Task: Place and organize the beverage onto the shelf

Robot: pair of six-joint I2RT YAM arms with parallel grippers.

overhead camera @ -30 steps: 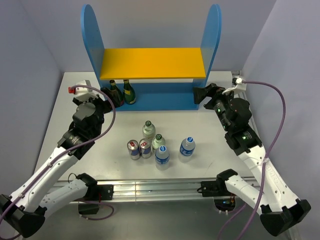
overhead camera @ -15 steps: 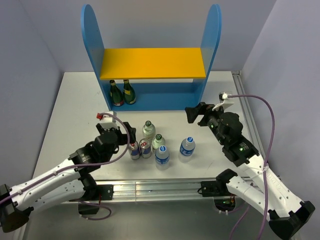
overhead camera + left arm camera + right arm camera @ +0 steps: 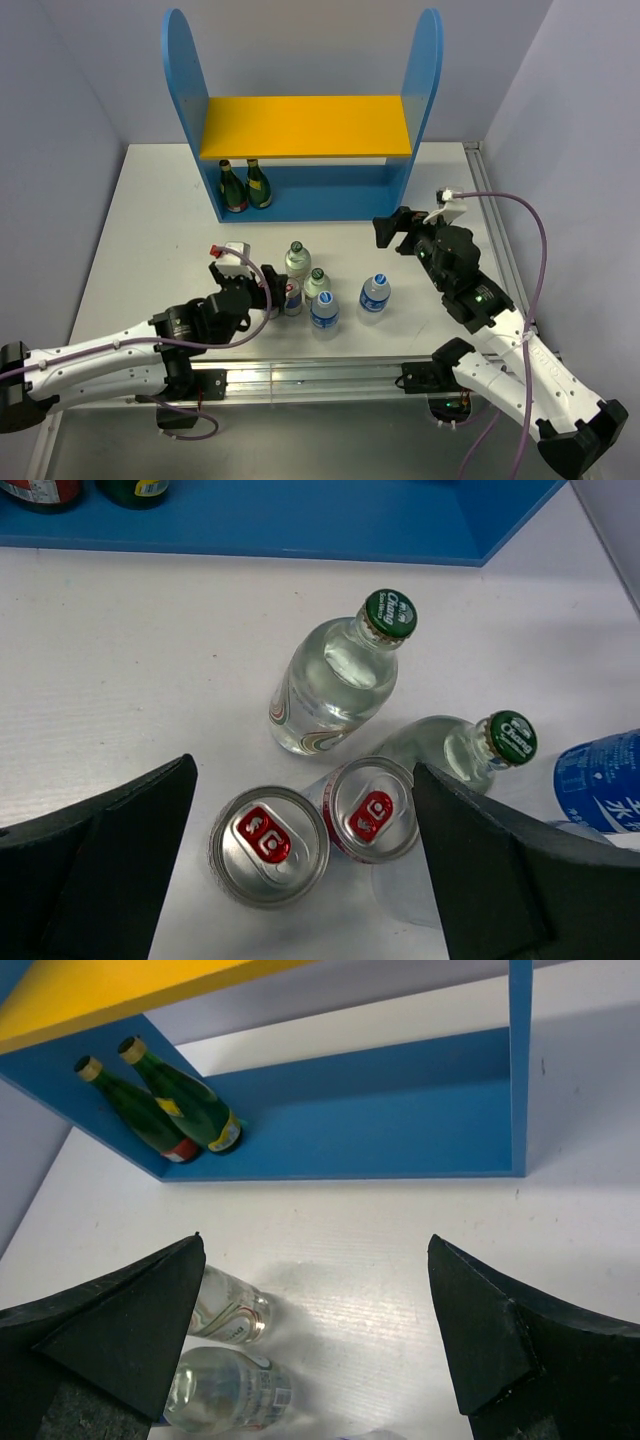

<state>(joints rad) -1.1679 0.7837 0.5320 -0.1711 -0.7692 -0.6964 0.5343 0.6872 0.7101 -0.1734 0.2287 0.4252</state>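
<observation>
This looks like a robotics lab test cell rather than a home or shop. A plain white tabletop (image 3: 150, 200) is boxed in by bare pale-grey walls (image 3: 60, 80) at 9, 12 and 3 o'clock. An aluminium rail (image 3: 310, 375) along its 6 o'clock edge carries a white left arm (image 3: 100, 355) and right arm (image 3: 520, 340) trailing purple cables (image 3: 541, 240). The shelf (image 3: 183, 80) at 12 o'clock is a toy-like blue-and-yellow prop.

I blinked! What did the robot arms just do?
The left gripper swung back from the shelf and now hovers open over the two cans. The right gripper pulled back from the shelf's side, open and empty. All drinks and shelf stayed put.
</observation>
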